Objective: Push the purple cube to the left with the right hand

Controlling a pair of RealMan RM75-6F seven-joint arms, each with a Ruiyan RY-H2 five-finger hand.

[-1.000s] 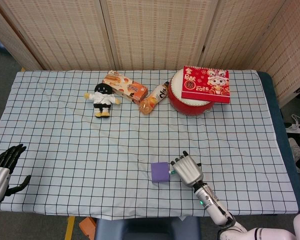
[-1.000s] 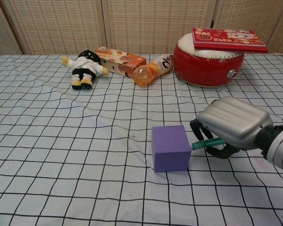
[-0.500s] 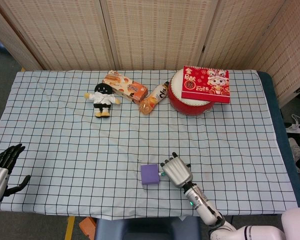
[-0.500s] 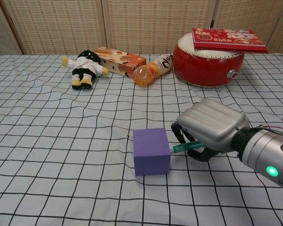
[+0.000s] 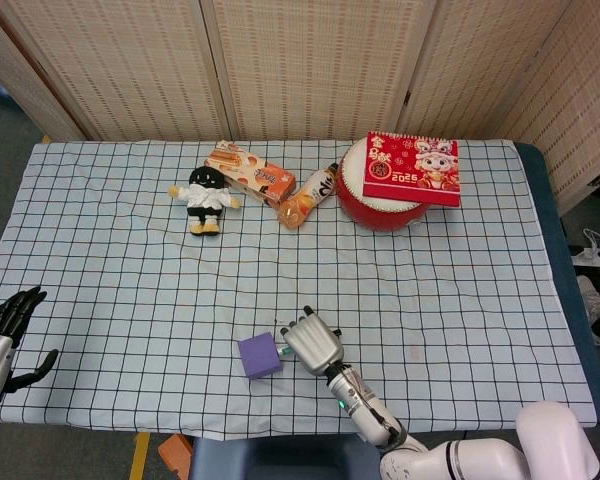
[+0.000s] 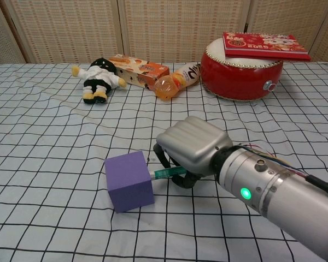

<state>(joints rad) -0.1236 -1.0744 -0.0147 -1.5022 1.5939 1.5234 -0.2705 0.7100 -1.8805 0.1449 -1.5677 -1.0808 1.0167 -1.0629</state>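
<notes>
The purple cube (image 5: 259, 355) (image 6: 129, 180) sits on the checked tablecloth near the front edge, turned slightly askew. My right hand (image 5: 313, 345) (image 6: 193, 148) is right beside it on its right side, fingers curled down, a green stick touching the cube's right face. It holds the stick. My left hand (image 5: 5, 329) hovers over the table's front left corner, dark fingers spread, far from the cube; the chest view does not show it.
At the back of the table lie a plush doll (image 5: 206, 198), an orange snack box (image 5: 250, 172), a tipped orange bottle (image 5: 307, 197) and a red drum (image 5: 382, 205) with a red book (image 5: 412, 167) on top. The checked cloth (image 5: 130, 290) stretches left of the cube.
My right hand has swept left along the front of the table, pushing the purple cube about two grid squares left; the cube has rotated slightly. The left hand has not moved.
</notes>
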